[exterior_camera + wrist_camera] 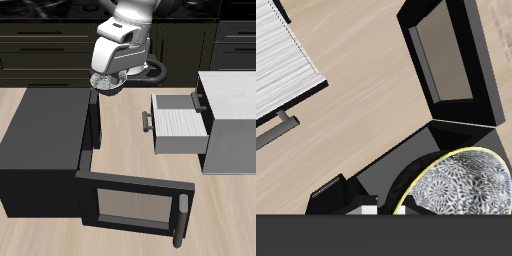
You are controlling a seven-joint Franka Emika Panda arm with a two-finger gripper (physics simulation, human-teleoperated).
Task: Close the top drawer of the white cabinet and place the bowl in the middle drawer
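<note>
Silvery bowl (461, 190) — half cut off — sits grasped in the tool (104, 84), fingertips in view at the rim.

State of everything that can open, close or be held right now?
claw: shut on the bowl, up in the air by the black box
bowl: held, off the table
middle drawer: pulled out
top drawer: looks shut
black box door: swung wide open
</note>
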